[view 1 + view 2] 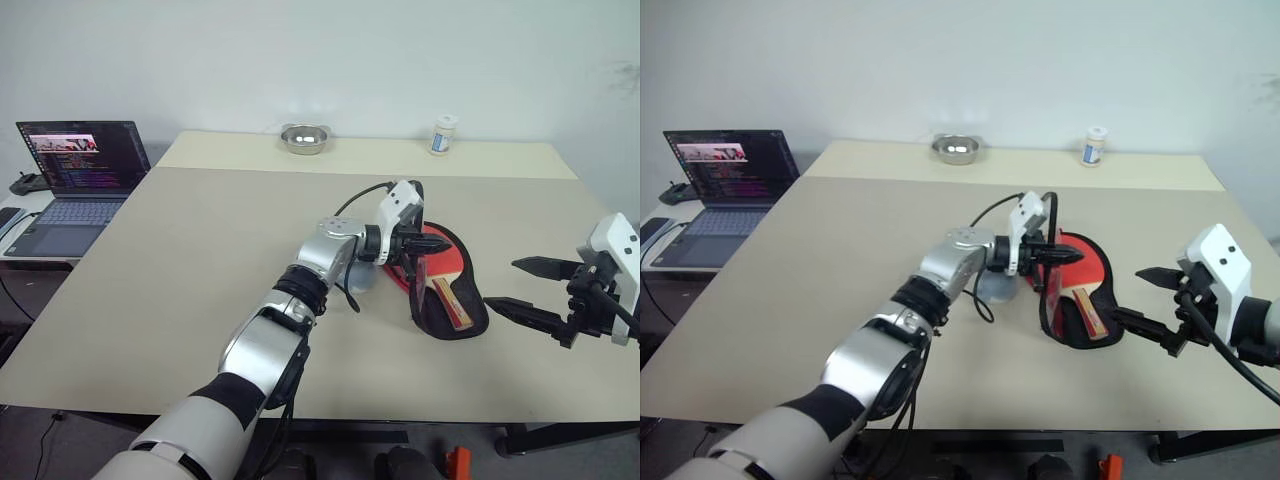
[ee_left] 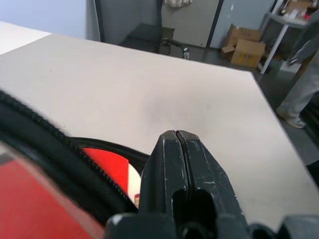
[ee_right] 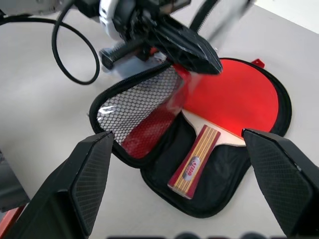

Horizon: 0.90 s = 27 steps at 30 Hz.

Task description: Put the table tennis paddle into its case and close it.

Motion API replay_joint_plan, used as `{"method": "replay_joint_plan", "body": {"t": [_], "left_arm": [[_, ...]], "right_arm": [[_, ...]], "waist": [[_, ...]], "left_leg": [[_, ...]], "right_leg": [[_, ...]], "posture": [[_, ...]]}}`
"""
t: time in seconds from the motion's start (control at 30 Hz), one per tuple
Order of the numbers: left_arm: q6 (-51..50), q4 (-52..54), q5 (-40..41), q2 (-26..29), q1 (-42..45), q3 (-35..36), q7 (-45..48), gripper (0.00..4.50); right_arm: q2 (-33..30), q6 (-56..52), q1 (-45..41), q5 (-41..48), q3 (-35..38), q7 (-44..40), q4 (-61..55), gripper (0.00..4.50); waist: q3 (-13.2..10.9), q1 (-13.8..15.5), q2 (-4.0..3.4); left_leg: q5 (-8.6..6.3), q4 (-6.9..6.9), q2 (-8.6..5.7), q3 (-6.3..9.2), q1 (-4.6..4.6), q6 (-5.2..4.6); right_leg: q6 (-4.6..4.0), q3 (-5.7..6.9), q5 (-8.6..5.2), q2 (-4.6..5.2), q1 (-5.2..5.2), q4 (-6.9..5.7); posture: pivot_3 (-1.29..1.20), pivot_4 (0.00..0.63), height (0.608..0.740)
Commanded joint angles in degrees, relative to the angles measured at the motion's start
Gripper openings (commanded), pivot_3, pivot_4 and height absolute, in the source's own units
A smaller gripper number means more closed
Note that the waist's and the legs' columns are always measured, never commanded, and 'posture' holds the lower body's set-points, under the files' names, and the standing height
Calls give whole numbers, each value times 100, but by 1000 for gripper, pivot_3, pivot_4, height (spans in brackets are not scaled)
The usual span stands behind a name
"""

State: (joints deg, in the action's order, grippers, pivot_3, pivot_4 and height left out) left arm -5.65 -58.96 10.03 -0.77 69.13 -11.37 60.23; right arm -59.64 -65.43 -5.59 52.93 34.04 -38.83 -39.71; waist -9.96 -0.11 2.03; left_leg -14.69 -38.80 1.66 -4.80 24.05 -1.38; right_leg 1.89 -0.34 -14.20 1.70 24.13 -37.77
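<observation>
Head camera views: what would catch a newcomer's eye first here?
The open case near the table's right side stands out, with the table tennis paddle already lying inside it, red face up and handle toward the robot. The left pincer, shut, has reached across over the case and seems to hold up its mesh-lined flap. The right pincer hovers open just right of the case, holding nothing.

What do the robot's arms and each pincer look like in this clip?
The left arm is silver and white with black joint bands and a black cable looping near the wrist. Its pincer sits on a white wrist block and has two black fingers. The right pincer has long tapered black fingers with textured pads, a white housing and black cabling.
</observation>
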Motion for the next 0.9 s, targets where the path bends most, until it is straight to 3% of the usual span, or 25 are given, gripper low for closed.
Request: {"method": "replay_joint_plan", "body": {"t": [0.03,0.17,0.37,0.67,0.9], "left_arm": [[423,-220,-59,-55,292,216,111,14],[705,-348,48,-202,421,578,0,14],[420,545,543,38,317,995,866,14],[-829,2519,800,1701,-813,966,1706,14],[-1577,3966,1065,2550,-1738,900,1999,14]], "right_arm": [[-98,31,27,93,317,59,-136,4500],[-102,54,79,52,366,137,-182,4500],[-222,62,11,77,481,140,-107,4500],[-135,139,-70,191,334,309,-89,4500],[371,429,-707,-298,-804,781,862,4500]], "waist": [[0,2,0],[0,9,0],[0,-3,-1],[3,-45,-7],[0,5,-2]], "left_leg": [[0,0,1,0,2,0],[0,-5,-2,0,7,0],[0,-4,0,-1,10,0],[2,-2,9,-2,-14,3],[2,-14,3,-6,-7,3]], "right_leg": [[0,1,0,0,0,0],[3,4,0,5,0,1],[1,5,1,4,3,2],[1,-6,-1,-8,-1,-17],[-23,0,14,10,-6,-15]], "posture": [[0,150,740],[0,150,740],[0,150,740],[0,150,740],[0,150,740]]}}
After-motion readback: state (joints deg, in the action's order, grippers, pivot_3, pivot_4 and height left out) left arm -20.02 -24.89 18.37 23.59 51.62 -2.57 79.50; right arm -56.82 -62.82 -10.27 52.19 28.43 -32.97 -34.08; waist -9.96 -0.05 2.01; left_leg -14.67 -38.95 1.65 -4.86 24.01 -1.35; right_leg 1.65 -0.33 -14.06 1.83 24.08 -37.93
